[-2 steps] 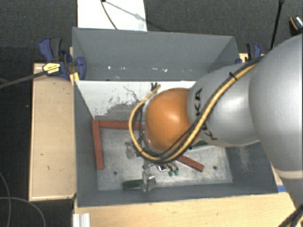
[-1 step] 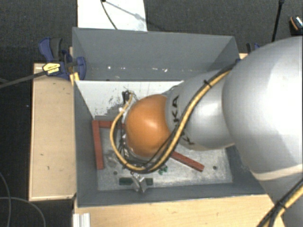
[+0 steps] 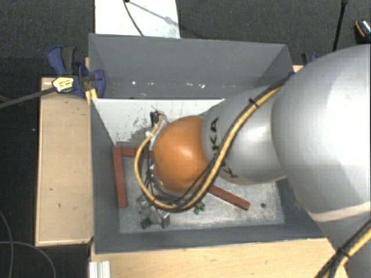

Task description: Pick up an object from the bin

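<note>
We see small green bits (image 3: 197, 209) on the bin (image 3: 104, 213) floor near its front wall, just beside the end effector (image 3: 156, 216), which hangs low under the arm's orange cover (image 3: 177, 155). We cannot tell whether the end effector is wide, narrow or holding anything. A red bar (image 3: 120, 181) lies left of it, another (image 3: 232, 197) to the right.
</note>
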Tool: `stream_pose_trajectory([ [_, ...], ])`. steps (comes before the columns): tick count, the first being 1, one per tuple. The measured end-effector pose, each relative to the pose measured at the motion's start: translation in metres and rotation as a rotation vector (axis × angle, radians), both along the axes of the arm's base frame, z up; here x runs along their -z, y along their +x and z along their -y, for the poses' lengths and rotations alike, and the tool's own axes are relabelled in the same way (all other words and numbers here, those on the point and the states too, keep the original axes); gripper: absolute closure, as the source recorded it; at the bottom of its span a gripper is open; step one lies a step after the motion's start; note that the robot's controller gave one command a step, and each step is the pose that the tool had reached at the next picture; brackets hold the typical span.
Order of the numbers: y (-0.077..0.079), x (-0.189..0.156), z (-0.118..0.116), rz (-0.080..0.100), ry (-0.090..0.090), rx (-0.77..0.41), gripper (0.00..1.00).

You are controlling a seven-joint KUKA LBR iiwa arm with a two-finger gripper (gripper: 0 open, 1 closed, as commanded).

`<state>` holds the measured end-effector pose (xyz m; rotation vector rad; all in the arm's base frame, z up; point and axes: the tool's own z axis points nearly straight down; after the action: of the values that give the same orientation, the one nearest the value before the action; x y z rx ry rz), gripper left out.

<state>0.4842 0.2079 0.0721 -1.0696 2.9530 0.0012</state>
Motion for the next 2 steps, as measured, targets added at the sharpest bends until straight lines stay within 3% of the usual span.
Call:
stream_pose_trajectory([
  [1,0.0056,-0.1329,0.0222,0.009,0.002,0.020,1.00],
  [2,0.0041,-0.1289,0.0216,0.001,0.001,0.023,0.00],
])
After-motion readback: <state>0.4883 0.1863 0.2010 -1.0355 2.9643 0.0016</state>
